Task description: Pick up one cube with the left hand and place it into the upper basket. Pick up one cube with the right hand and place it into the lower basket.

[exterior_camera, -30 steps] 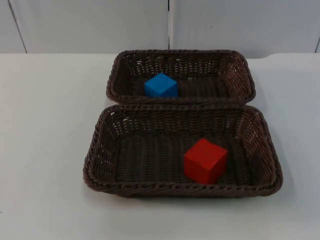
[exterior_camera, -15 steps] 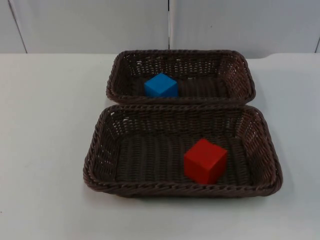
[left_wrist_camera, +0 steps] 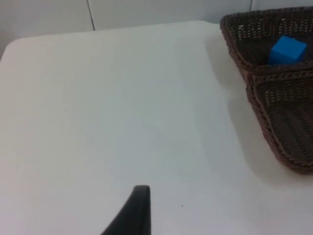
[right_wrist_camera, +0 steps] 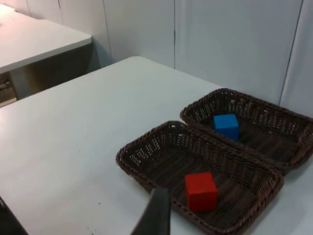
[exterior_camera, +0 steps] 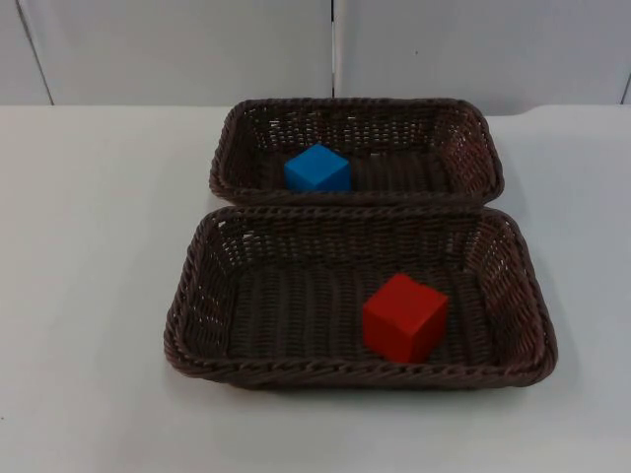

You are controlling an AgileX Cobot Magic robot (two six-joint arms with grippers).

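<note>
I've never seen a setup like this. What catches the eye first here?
Two bright cubes in dark brown woven baskets on the white table: a blue cube in the far basket, and a red cube toward the right of the near basket. The baskets sit side against side.

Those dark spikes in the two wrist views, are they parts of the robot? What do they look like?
Yes. Each is one black fingertip, smooth and tapering to a blunt end: the left gripper's fingertip and the right gripper's fingertip. No markings are visible on either.
</note>
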